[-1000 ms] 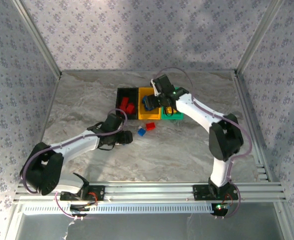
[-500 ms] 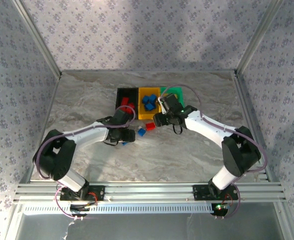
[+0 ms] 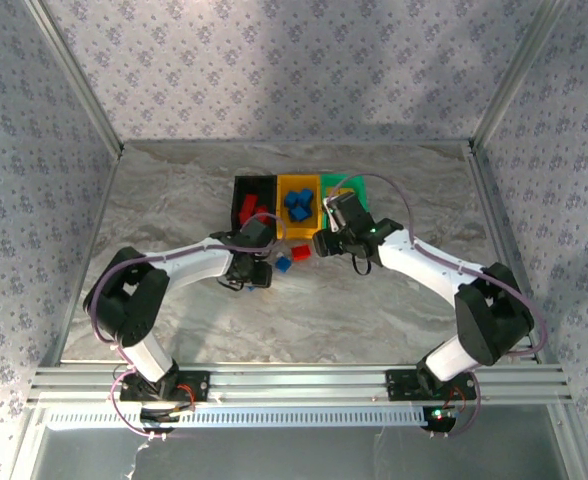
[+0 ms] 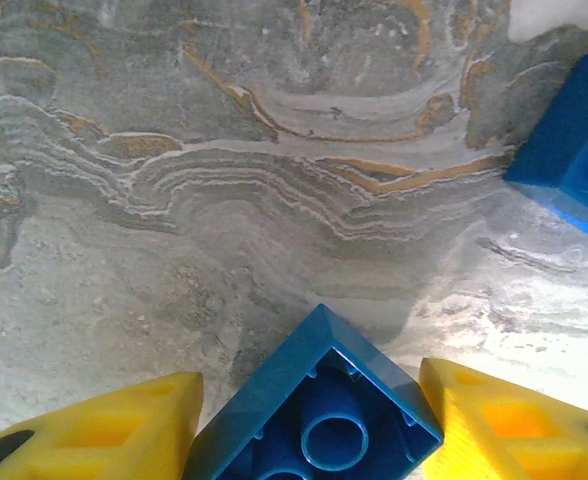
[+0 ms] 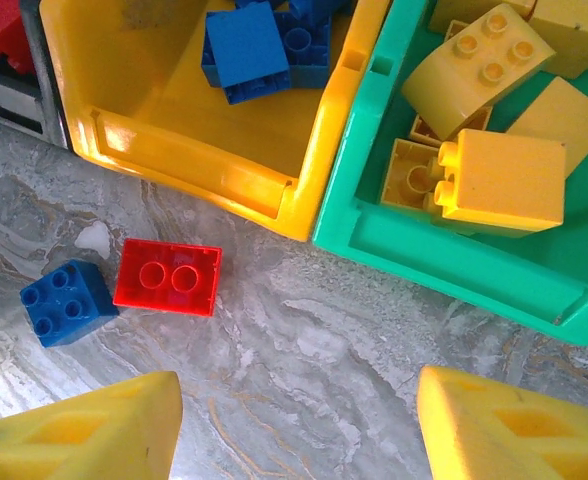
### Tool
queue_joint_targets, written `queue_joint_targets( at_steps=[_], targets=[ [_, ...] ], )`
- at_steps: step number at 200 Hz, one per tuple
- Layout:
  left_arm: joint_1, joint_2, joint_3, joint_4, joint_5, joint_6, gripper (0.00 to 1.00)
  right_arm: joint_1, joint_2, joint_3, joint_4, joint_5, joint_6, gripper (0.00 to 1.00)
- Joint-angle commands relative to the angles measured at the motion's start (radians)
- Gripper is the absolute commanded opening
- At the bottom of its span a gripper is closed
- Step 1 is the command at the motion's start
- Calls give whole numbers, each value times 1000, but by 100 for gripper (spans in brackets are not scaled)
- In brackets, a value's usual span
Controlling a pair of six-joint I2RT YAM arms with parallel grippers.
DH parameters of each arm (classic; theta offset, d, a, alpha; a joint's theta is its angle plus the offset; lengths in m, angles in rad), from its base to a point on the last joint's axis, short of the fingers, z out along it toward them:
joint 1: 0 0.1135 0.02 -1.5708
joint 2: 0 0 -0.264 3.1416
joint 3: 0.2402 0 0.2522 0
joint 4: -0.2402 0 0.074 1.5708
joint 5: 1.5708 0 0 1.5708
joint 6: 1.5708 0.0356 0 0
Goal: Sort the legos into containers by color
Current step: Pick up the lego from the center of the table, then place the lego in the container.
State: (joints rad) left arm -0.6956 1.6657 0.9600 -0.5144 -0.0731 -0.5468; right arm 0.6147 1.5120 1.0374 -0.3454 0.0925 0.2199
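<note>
In the left wrist view a blue lego (image 4: 314, 415) lies hollow side up on the table, and my left gripper (image 4: 309, 405) is shut on it, both yellow fingers (image 4: 104, 430) touching its sides. Another blue lego (image 4: 574, 140) lies just beyond it, beside a red lego (image 3: 299, 251). My right gripper (image 5: 299, 400) hangs open over bare table in front of the containers, with the red lego (image 5: 168, 277) ahead to its left. The black bin (image 3: 240, 196) holds red legos, the yellow bin (image 5: 224, 170) blue ones, the green bin (image 5: 454, 250) yellow ones.
The three bins stand side by side at the middle back of the marble table (image 3: 374, 310). Patterned walls and metal posts (image 3: 74, 80) close off the sides. The two grippers (image 3: 257, 272) are close together, a short gap apart.
My left gripper was already at the loose legos and closed on a blue one. My right gripper came away from over the bins and down in front of them, still open.
</note>
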Motion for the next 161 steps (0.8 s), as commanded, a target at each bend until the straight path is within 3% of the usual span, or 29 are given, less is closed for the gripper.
queue_joint_targets(
  at_steps=[1, 40, 60, 161],
  targets=[
    [-10, -6, 52, -59, -22, 5, 50, -10, -47, -26, 3, 22, 4, 65],
    [-13, -4, 179, -88, -14, 24, 50, -16, -113, -61, -25, 27, 14, 65],
    [-12, 56, 322, -130, -30, 53, 51, -20, -152, -84, -39, 24, 29, 65],
    [13, 667, 1315, -465, -129, 154, 57, 34, -323, -241, -67, -2, 129, 66]
  ],
)
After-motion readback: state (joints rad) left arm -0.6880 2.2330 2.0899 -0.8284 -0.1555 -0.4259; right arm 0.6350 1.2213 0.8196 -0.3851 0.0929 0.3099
